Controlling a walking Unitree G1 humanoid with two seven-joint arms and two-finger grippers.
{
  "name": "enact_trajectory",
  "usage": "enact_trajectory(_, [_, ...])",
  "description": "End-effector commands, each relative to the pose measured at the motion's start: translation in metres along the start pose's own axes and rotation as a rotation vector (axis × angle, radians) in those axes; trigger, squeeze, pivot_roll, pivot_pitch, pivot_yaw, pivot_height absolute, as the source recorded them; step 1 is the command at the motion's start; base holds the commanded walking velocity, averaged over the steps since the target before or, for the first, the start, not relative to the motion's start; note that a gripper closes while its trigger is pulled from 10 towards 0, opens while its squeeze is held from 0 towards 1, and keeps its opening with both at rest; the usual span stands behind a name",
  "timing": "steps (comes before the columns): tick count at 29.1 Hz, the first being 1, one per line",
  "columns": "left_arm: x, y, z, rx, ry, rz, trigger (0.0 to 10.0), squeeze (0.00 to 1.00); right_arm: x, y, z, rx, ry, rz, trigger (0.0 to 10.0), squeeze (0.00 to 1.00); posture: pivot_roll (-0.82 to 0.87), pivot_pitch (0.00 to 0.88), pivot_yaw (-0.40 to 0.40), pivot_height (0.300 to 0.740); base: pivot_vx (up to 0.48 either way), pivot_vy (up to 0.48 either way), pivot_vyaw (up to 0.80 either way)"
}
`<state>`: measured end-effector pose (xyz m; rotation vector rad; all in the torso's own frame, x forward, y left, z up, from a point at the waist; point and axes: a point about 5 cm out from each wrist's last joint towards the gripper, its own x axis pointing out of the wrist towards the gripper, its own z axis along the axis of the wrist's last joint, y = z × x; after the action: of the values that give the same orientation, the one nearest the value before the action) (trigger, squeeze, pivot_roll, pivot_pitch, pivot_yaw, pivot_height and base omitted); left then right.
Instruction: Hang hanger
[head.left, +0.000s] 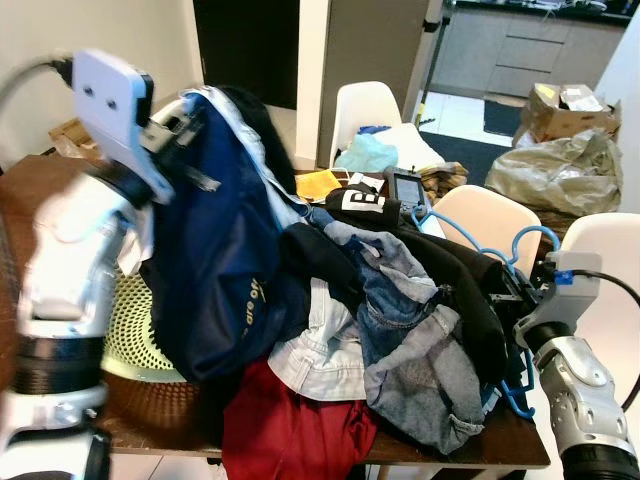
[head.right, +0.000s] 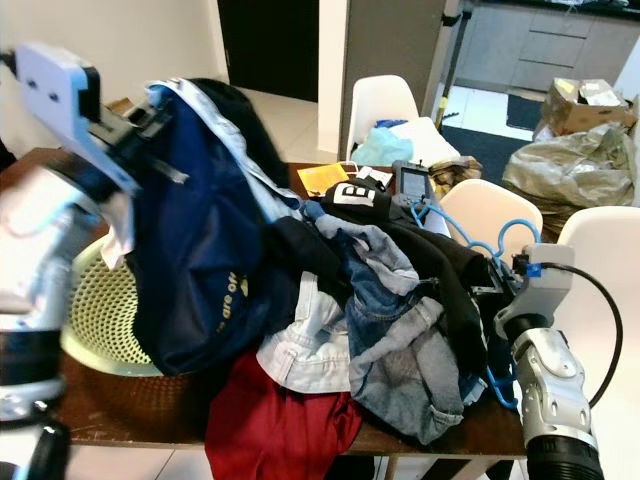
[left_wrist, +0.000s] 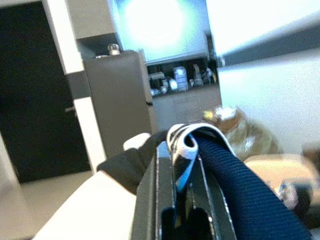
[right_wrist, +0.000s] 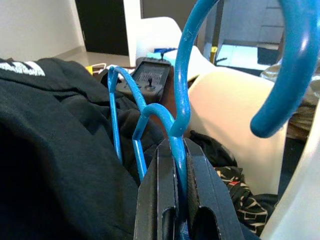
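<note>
The blue hanger (right_wrist: 181, 95) is thin glossy plastic with a rounded hook that curls overhead in the right wrist view. The right gripper (right_wrist: 177, 150) holds its neck, the fingers (right_wrist: 159, 190) pressed narrow around the stem. It sits at the right edge of the table (head.left: 455, 448), beside a black garment (right_wrist: 55, 135); more blue hanger loops (head.left: 478, 240) rise above the clothes pile there.

The left gripper (left_wrist: 176, 155) is raised high on the left, its fingers (left_wrist: 157, 195) pinched on the collar of a navy jacket (head.left: 215, 250), which hangs down over a pale green basket (head.left: 135, 335). Yellow lettering on the jacket reads partly "are", the rest too small to tell.

The pile holds a denim piece (head.left: 400, 300), a grey garment (head.left: 430, 385), a red cloth (head.left: 290, 420) and a black item with a white block letter "E" (head.left: 362, 203). White print on the black garment is not legible. White chairs (head.left: 365, 110) stand behind.
</note>
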<state>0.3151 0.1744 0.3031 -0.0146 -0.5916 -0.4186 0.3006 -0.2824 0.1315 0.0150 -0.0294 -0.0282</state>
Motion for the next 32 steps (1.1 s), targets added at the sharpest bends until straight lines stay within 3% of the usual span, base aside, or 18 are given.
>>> enact_trajectory(1, [-0.003, -0.01, -0.001, -0.108, -0.015, 0.01, 2.5, 0.0, -0.006, 0.003, -0.02, 0.019, 0.087, 0.006, 10.0, 0.0, 0.1, 0.043, -0.02, 0.74, 0.0, 0.0, 0.0])
enact_trajectory(4, [-0.021, -0.008, -0.01, -0.145, 0.068, 0.074, 4.5, 0.0, -0.008, 0.002, -0.021, 0.018, 0.093, 0.004, 10.0, 0.0, 0.11, 0.049, -0.018, 0.74, 0.0, 0.0, 0.0])
enact_trajectory(5, [-0.034, -0.002, -0.017, -0.102, 0.165, 0.11, 4.9, 0.0, -0.008, 0.001, -0.021, 0.017, 0.095, 0.006, 10.0, 0.0, 0.12, 0.052, -0.017, 0.74, 0.0, 0.0, 0.0])
enact_trajectory(6, [-0.034, -0.002, -0.017, -0.102, 0.165, 0.11, 4.9, 0.0, -0.008, 0.001, -0.021, 0.017, 0.095, 0.006, 10.0, 0.0, 0.12, 0.052, -0.017, 0.74, 0.0, 0.0, 0.0])
enact_trajectory(7, [-0.045, 0.003, -0.022, -0.052, 0.245, 0.147, 6.3, 0.0, -0.007, 0.001, -0.021, 0.016, 0.095, 0.007, 10.0, 0.0, 0.12, 0.053, -0.017, 0.74, 0.0, 0.0, 0.0])
enact_trajectory(9, [-0.045, 0.003, -0.022, -0.052, 0.245, 0.147, 6.3, 0.0, -0.007, 0.001, -0.021, 0.016, 0.095, 0.007, 10.0, 0.0, 0.12, 0.053, -0.017, 0.74, 0.0, 0.0, 0.0])
enact_trajectory(10, [-0.058, 0.007, -0.028, 0.001, 0.353, 0.187, 9.4, 0.0, -0.006, 0.002, -0.021, 0.016, 0.097, 0.01, 10.0, 0.0, 0.12, 0.053, -0.019, 0.74, 0.0, 0.0, 0.0])
enact_trajectory(11, [-0.058, 0.007, -0.028, 0.001, 0.353, 0.187, 9.4, 0.0, -0.006, 0.002, -0.021, 0.016, 0.097, 0.01, 10.0, 0.0, 0.12, 0.053, -0.019, 0.74, 0.0, 0.0, 0.0])
enact_trajectory(13, [-0.084, 0.019, -0.035, 0.139, 0.586, 0.242, 10.0, 0.0, -0.005, 0.004, -0.021, 0.016, 0.101, 0.019, 10.0, 0.0, 0.14, 0.056, -0.025, 0.74, 0.0, 0.0, 0.0])
enact_trajectory(16, [-0.084, 0.019, -0.035, 0.139, 0.586, 0.242, 10.0, 0.0, -0.005, 0.004, -0.021, 0.016, 0.101, 0.019, 10.0, 0.0, 0.14, 0.056, -0.025, 0.74, 0.0, 0.0, 0.0])
enact_trajectory(17, [-0.091, 0.023, -0.035, 0.197, 0.657, 0.243, 10.0, 0.0, -0.004, 0.005, -0.022, 0.016, 0.103, 0.023, 10.0, 0.0, 0.14, 0.056, -0.025, 0.74, 0.0, 0.0, 0.0])
enact_trajectory(20, [-0.091, 0.027, -0.029, 0.271, 0.677, 0.222, 10.0, 0.0, -0.003, 0.006, -0.022, 0.017, 0.105, 0.027, 10.0, 0.0, 0.14, 0.056, -0.032, 0.74, 0.0, 0.0, 0.0])
enact_trajectory(21, [-0.087, 0.027, -0.024, 0.329, 0.669, 0.173, 10.0, 0.17, -0.003, 0.007, -0.022, 0.018, 0.106, 0.031, 10.0, 0.0, 0.14, 0.056, -0.033, 0.74, 0.0, 0.0, 0.0])
enact_trajectory(22, [-0.087, 0.027, -0.024, 0.329, 0.669, 0.173, 10.0, 0.17, -0.003, 0.007, -0.022, 0.018, 0.106, 0.031, 10.0, 0.0, 0.14, 0.056, -0.033, 0.74, 0.0, 0.0, 0.0])
enact_trajectory(23, [-0.081, 0.023, -0.017, 0.35, 0.632, 0.13, 10.0, 1.0, -0.002, 0.008, -0.021, 0.019, 0.104, 0.034, 10.0, 0.0, 0.14, 0.056, -0.036, 0.74, 0.0, 0.0, 0.0])
enact_trajectory(30, [-0.068, 0.015, -0.002, 0.446, 0.524, 0.069, 10.0, 1.0, -0.001, 0.008, -0.021, 0.016, 0.103, 0.04, 10.0, 0.0, 0.14, 0.052, -0.04, 0.74, 0.0, 0.0, 0.0])
enact_trajectory(31, [-0.067, 0.014, 0.0, 0.485, 0.506, 0.06, 10.0, 0.27, -0.001, 0.008, -0.02, 0.015, 0.103, 0.04, 10.0, 0.0, 0.13, 0.054, -0.041, 0.74, 0.0, 0.0, 0.0])
enact_trajectory(32, [-0.067, 0.014, 0.0, 0.485, 0.506, 0.06, 10.0, 0.27, -0.001, 0.008, -0.02, 0.015, 0.103, 0.04, 10.0, 0.0, 0.13, 0.054, -0.041, 0.74, 0.0, 0.0, 0.0])
